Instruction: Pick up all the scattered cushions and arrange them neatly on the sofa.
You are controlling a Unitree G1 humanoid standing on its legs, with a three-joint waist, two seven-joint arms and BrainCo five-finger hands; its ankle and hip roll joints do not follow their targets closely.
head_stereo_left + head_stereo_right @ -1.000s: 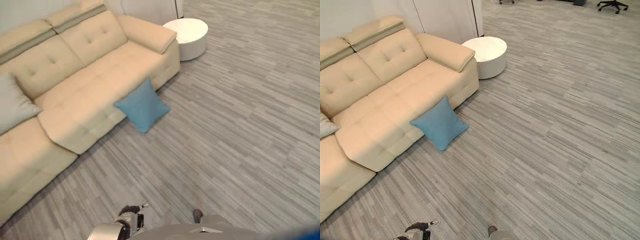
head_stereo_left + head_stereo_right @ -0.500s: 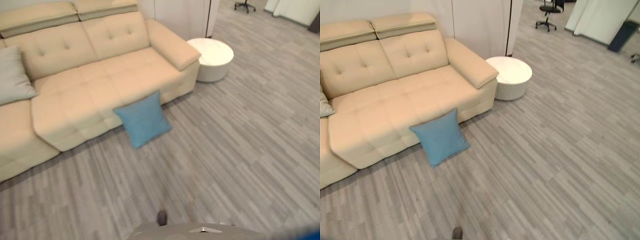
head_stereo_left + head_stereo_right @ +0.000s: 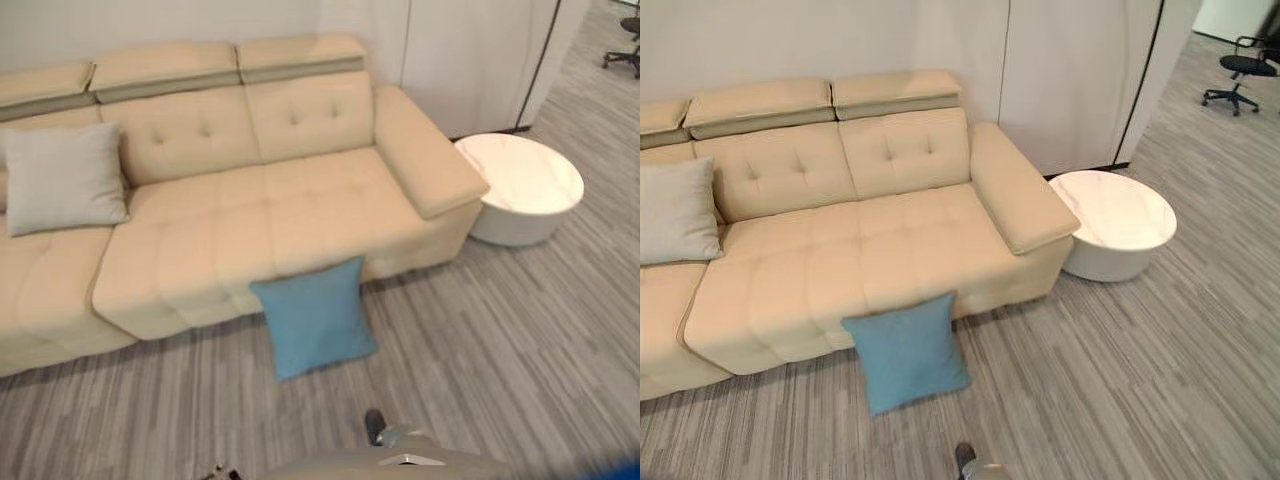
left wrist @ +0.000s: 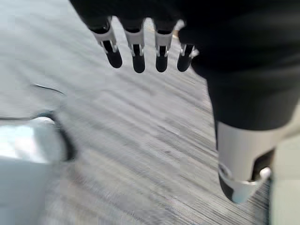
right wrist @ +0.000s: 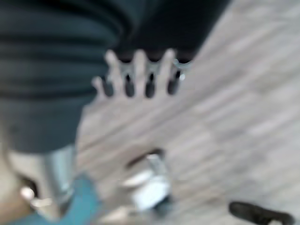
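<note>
Right wrist view blurs the empty, straight-fingered right hand (image 5: pixel 140 77); left hand (image 4: pixel 145 47) likewise loose, holding nothing.

You lose the sofa (image 3: pixel 250 210) past the frame's left edge, and the blue cushion (image 3: pixel 315 315) covers part of its front. An office chair (image 3: pixel 1240 70) is clipped at the right edge. The right hand (image 5: pixel 140 75) is smeared by blur

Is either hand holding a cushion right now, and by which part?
No. The left hand and right hand hang open over the floor; the blue cushion leans against the sofa front.
</note>
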